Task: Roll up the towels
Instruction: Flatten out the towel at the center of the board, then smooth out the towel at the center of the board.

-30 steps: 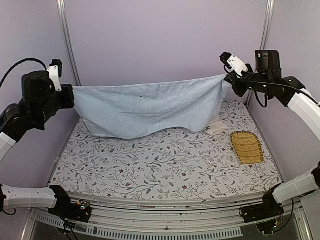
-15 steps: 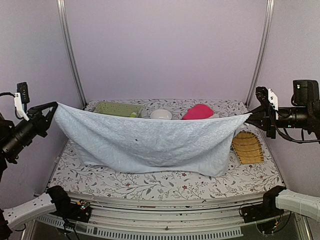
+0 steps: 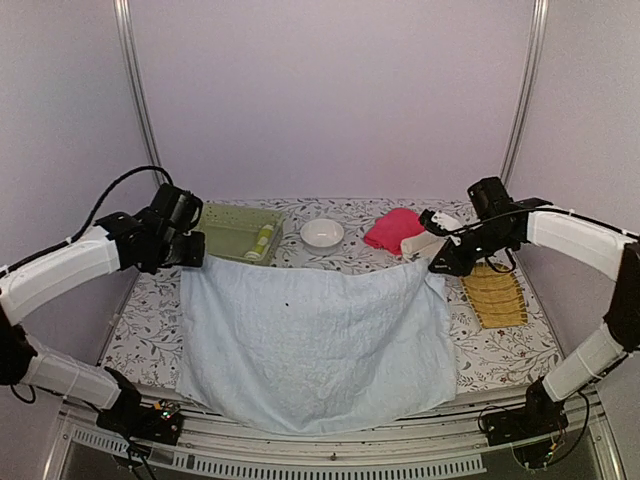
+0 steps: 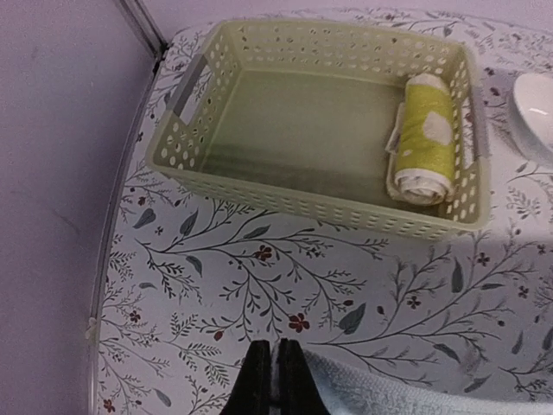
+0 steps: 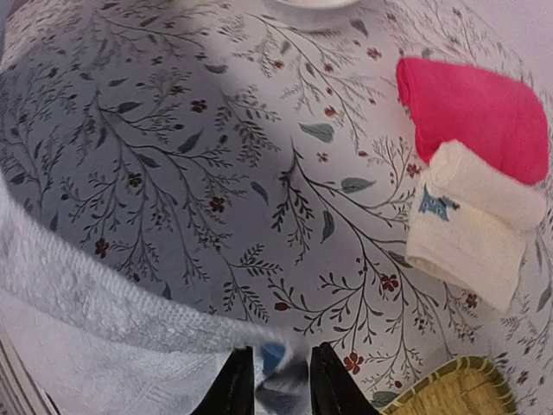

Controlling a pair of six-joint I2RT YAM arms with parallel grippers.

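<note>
The very large pale blue towel is held spread out above the table, its near edge hanging over the front. My left gripper is shut on its far left corner, fingers pinched together well above the table. My right gripper is partly open around its far right corner, cloth showing between the fingers. The bright pink towel and the rolled cream-white towel lie just behind the right gripper, also in the right wrist view. The rolled yellow-green-and-cream towel lies in the basket.
The pale green plastic basket stands at the back left, just beyond my left gripper. A white bowl sits behind the towel's middle. The yellow woven tray lies right of my right gripper.
Both arms have swung down and inward. The blue towel, stretched in the air before, now slopes down toward the front with its far corners still in the air.
</note>
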